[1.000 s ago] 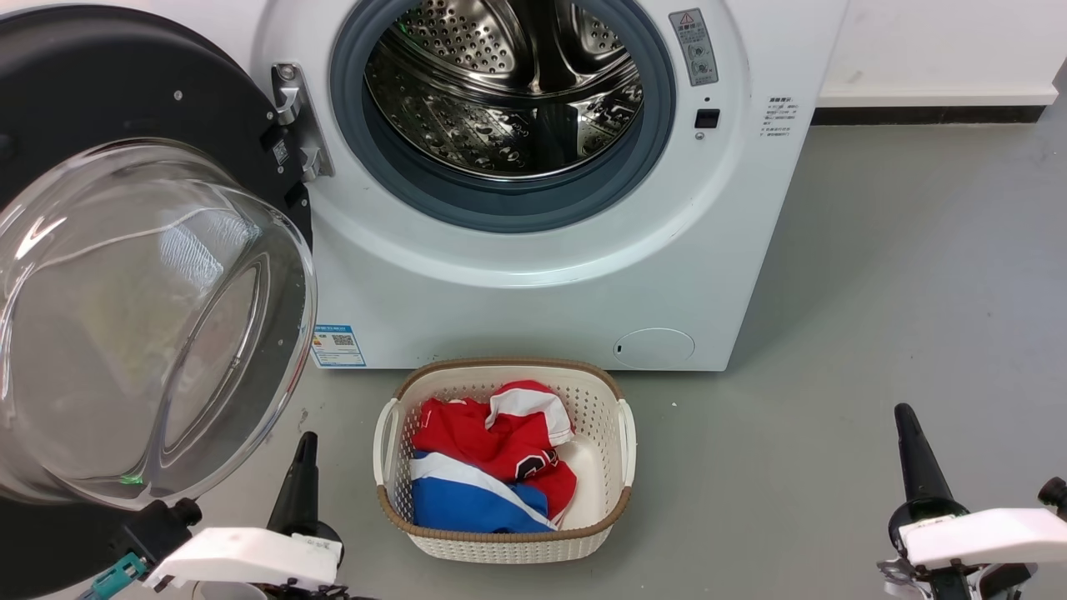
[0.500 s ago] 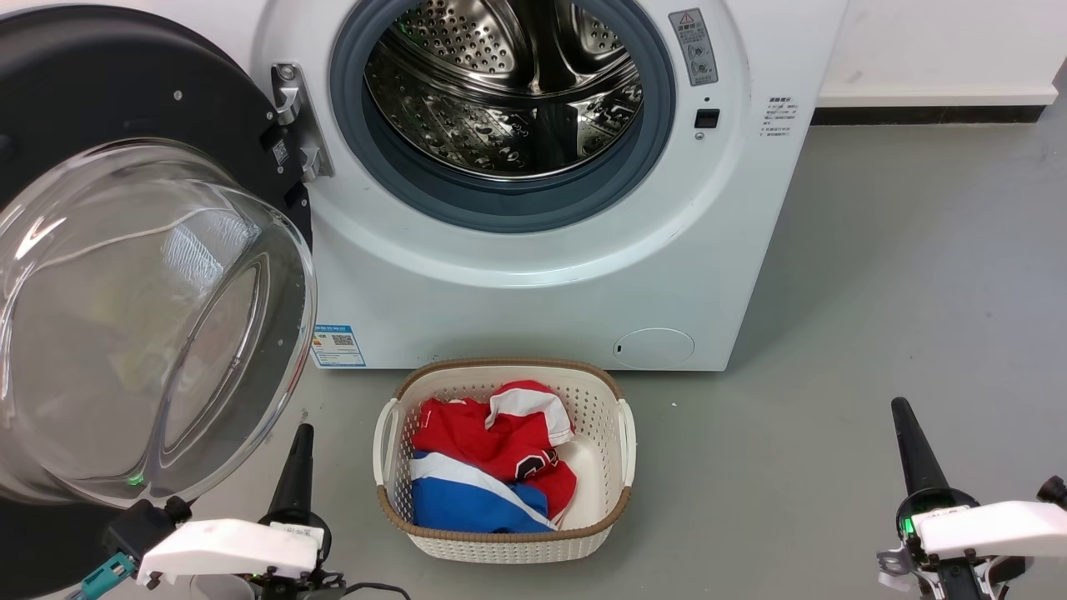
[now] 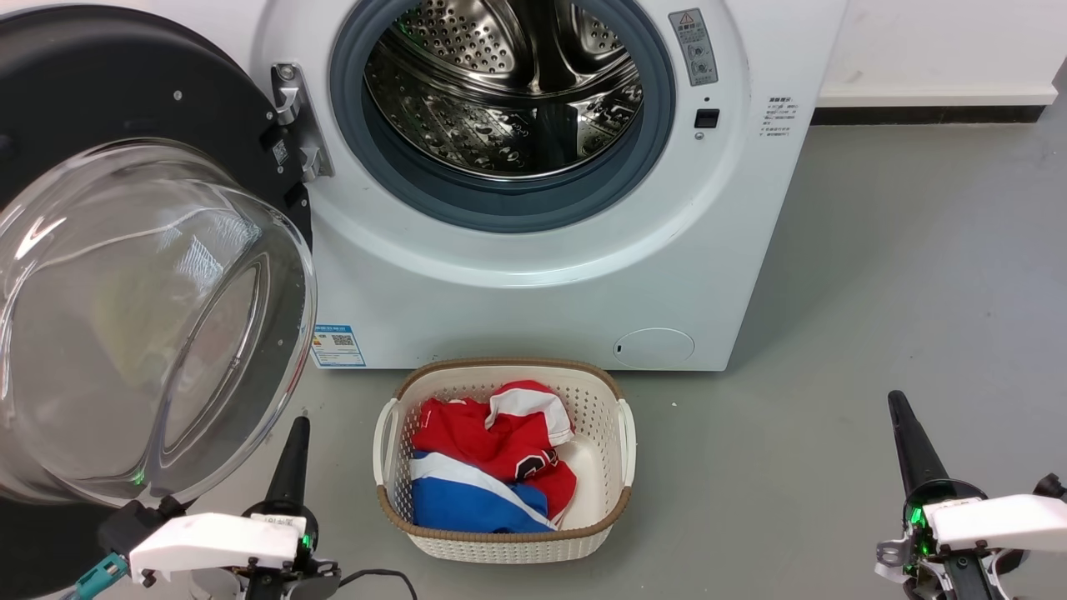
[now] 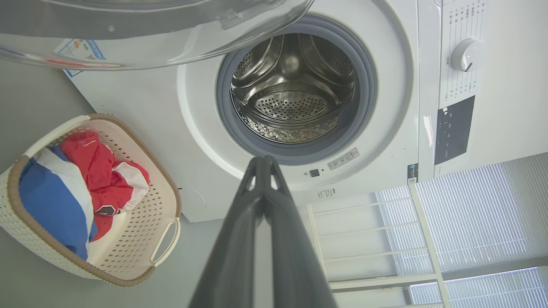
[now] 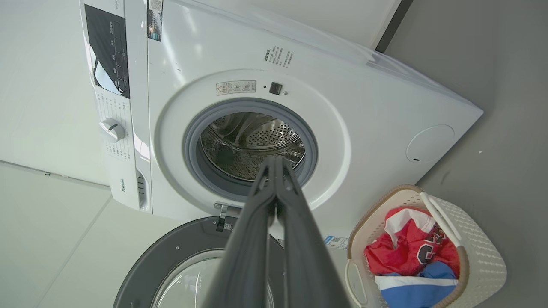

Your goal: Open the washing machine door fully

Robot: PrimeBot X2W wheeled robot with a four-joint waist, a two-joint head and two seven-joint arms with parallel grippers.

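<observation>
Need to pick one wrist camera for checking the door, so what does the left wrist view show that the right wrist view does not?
Left wrist view: the shut left pincer, the clear glass bowl of the round glossy black washing machine door across the top, and a white-framed window with slatted blinds. Right wrist view: the shut right pincer, the door's black disc and its metal hinge. Both: the perforated steel drum, the round white dial, and the cream perforated basket of red, white and blue clothes.

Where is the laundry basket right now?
In the head view the laundry basket sits on the floor, centred before the washing machine, right of the open washing machine door.
</observation>
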